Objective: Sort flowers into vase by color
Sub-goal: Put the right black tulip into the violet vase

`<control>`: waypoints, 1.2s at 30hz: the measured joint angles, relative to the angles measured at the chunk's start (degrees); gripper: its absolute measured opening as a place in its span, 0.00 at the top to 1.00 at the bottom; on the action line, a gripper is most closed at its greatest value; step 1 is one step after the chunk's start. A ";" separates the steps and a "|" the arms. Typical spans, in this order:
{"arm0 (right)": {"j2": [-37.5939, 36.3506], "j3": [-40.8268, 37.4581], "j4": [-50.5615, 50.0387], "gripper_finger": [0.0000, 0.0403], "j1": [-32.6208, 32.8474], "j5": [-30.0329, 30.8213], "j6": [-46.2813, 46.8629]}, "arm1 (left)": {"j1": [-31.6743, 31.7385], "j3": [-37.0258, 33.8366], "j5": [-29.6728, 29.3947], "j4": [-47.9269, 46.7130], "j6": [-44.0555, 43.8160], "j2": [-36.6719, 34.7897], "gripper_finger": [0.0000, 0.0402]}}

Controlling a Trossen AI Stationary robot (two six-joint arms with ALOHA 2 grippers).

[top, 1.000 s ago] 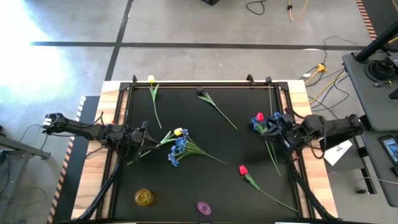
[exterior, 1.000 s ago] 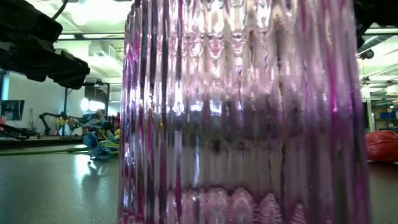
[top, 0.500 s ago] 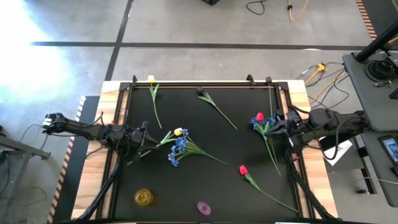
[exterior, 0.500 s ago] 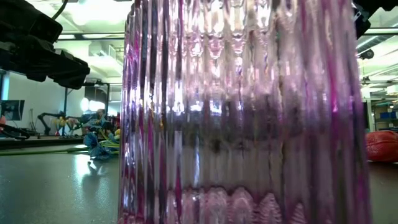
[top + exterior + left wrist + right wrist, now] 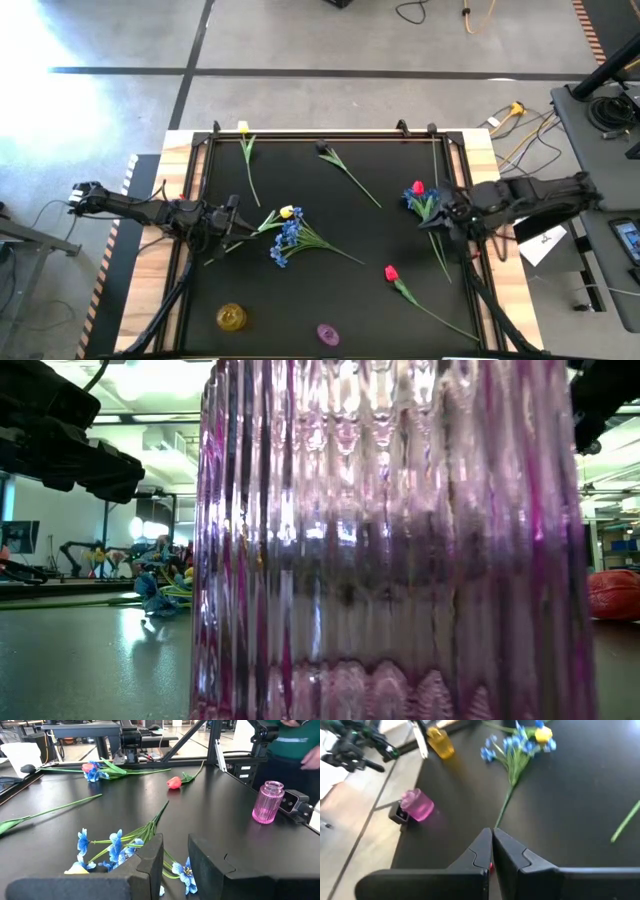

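Near the table's right edge a red tulip (image 5: 417, 187) and blue blossoms (image 5: 412, 201) lie as a bunch, their stems (image 5: 440, 250) running toward the near edge. My right gripper (image 5: 446, 212) is over these stems, shut (image 5: 492, 840). A blue spray (image 5: 288, 240) and a yellow tulip (image 5: 288, 212) lie left of centre. My left gripper (image 5: 238, 222) rests beside them, open (image 5: 175, 855), with the spray (image 5: 117, 847) just ahead of its fingers. Another red tulip (image 5: 390, 272), a dark bloom (image 5: 323, 150) and a second yellow tulip (image 5: 243, 128) lie flat. My right gripper is shut over the stems of the red and blue bunch. No stem shows at its fingertips (image 5: 487, 837) in its wrist view. Whether it touches the stems I cannot tell.
A yellow vase (image 5: 232, 317) and a pink vase (image 5: 328, 333) stand at the table's near edge. The pink vase (image 5: 400, 540) fills most of the low view. A black frame rail (image 5: 320, 133) borders the mat. A person's sleeve (image 5: 295, 740) shows beyond the table.
My right gripper drew a little toward the table's right edge, then came back left over the bunch's stems, and its arm changed angle. The flowers have stayed where they lay.
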 joint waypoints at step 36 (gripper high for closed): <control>43.95 13.09 3.16 0.51 -29.70 17.15 8.10 | 0.01 -0.01 0.01 0.02 0.00 0.10 0.81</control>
